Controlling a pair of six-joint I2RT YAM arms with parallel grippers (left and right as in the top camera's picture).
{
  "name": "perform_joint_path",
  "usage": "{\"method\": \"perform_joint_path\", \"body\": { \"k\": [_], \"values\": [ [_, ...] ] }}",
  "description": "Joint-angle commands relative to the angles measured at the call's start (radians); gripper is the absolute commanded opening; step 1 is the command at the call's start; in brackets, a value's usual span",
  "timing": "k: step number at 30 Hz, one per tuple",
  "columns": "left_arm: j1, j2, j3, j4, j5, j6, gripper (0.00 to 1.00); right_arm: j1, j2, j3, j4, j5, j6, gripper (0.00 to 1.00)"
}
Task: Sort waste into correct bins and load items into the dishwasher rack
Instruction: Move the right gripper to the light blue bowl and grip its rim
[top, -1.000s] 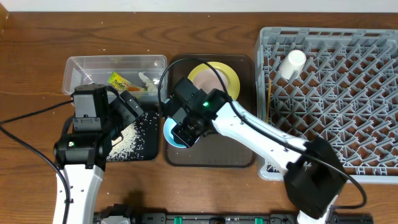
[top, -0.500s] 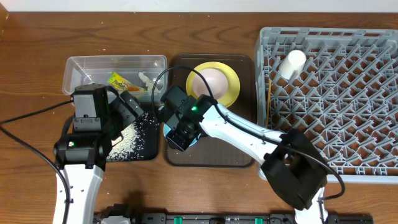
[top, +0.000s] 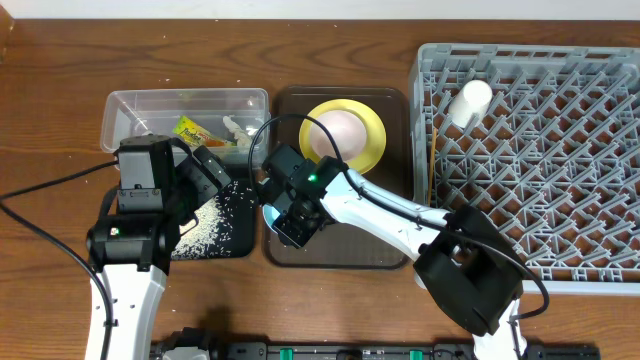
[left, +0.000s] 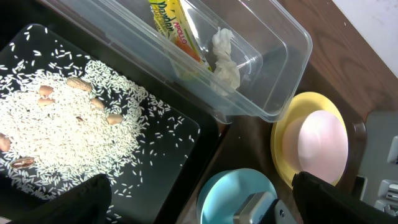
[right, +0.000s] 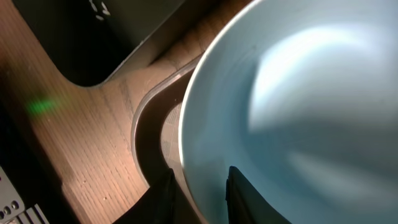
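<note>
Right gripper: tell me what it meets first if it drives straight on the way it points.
The light blue bowl. Its rim lies between the right gripper's fingers, so the bowl's wall comes first, then probably the brown tray beneath it. Depth is unclear.

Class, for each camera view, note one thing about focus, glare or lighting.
Overhead: evenly lit, sharp across the dishwasher rack. Left wrist: rice crisp, white glare streaks on the clear tub. Right wrist: the light blue bowl looms close, soft-focused, with a broad pale sheen.

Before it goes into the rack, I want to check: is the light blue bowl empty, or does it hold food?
Empty. The blue bowl shows only a bare, shiny inside in both wrist views.
</note>
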Motion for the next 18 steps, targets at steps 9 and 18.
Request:
{"method": "perform_joint_path", "body": {
  "k": [9, 18],
  "values": [
    [0.004, 0.003, 0.014, 0.0, -0.009, -0.001, 0.95, 0.005, 0.006, -0.006, -0.077, 0.137, 0.01, 0.21],
    [0.004, 0.003, 0.014, 0.0, -0.009, -0.001, 0.95, 0.0, 0.006, -0.005, -0.122, 0.211, 0.028, 0.19]
  ]
}}
